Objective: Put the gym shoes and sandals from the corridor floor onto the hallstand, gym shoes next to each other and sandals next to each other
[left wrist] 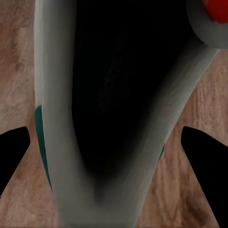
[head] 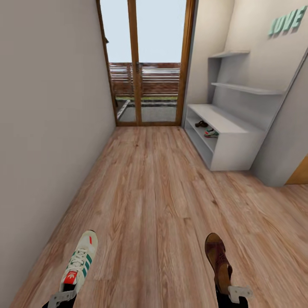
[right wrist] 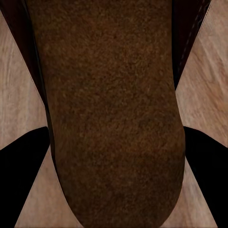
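Note:
My left gripper [head: 64, 296] is shut on the heel of a white gym shoe [head: 81, 261] with green stripes, held low over the corridor floor [head: 154, 192]. In the left wrist view the shoe's dark opening [left wrist: 114, 95] sits between the black fingers [left wrist: 12, 152]. My right gripper [head: 234, 293] is shut on a dark brown sandal [head: 217, 259]; its sole [right wrist: 114, 114] lies between the fingers [right wrist: 211, 161]. The pale hallstand [head: 239, 149] stands ahead on the right. Its inner shelf holds the other sandal [head: 201, 124] and the other gym shoe [head: 211, 133], side by side.
A wood-framed glass door [head: 147, 64] closes the corridor's far end. A plain wall [head: 42, 128] runs along the left. Floating shelves [head: 246, 88] hang above the bench, with teal lettering [head: 287, 23] higher up. An orange-brown panel [head: 299, 173] shows at the right edge.

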You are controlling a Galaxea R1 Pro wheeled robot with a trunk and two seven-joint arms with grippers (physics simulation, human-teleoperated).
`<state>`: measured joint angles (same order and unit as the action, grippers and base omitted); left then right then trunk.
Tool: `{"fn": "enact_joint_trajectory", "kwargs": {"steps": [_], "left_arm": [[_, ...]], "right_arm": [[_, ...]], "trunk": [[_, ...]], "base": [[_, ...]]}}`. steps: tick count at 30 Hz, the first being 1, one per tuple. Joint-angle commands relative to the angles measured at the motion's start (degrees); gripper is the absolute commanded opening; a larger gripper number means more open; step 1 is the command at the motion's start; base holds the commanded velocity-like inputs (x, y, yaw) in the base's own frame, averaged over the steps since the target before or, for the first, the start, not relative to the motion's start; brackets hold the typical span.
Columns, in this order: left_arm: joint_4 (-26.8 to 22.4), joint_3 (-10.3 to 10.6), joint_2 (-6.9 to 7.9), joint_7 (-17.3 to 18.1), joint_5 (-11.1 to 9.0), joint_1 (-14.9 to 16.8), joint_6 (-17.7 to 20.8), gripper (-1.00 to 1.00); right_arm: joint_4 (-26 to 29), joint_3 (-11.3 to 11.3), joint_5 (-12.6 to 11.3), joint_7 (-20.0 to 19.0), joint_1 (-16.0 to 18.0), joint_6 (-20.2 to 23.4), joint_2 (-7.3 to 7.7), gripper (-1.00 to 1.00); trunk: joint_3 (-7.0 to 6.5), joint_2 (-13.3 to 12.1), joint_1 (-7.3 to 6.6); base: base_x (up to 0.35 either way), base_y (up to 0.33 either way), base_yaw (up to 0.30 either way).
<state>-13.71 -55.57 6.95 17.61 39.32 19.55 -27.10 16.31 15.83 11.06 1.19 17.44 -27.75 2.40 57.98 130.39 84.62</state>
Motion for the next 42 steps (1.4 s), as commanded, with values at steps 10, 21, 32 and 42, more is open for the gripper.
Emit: {"fn": "enact_joint_trajectory", "kwargs": {"steps": [10, 21, 32, 42], "left_arm": [[0.0, -0.5, -0.01, 0.3, 0.2, 0.0, -0.1, -1.00], [0.0, -0.5, -0.01, 0.3, 0.2, 0.0, -0.1, -1.00], [0.0, -0.5, -0.01, 0.3, 0.2, 0.0, -0.1, -1.00], [0.0, -0.5, -0.01, 0.3, 0.2, 0.0, -0.1, -1.00]], "right_arm": [[-0.1, 0.3, 0.6, 0.1, 0.0, -0.2, -0.02, -1.00], [-0.1, 0.3, 0.6, 0.1, 0.0, -0.2, -0.02, -1.00], [-0.1, 0.3, 0.6, 0.1, 0.0, -0.2, -0.02, -1.00], [-0.1, 0.3, 0.6, 0.1, 0.0, -0.2, -0.02, -1.00]], "trunk": [[0.05, 0.0, 0.02], [0.05, 0.0, 0.02], [0.05, 0.0, 0.02], [0.05, 0.0, 0.02]], "base": [[0.334, 0.000, 0.000], [0.334, 0.000, 0.000], [0.334, 0.000, 0.000], [0.334, 0.000, 0.000]]}}
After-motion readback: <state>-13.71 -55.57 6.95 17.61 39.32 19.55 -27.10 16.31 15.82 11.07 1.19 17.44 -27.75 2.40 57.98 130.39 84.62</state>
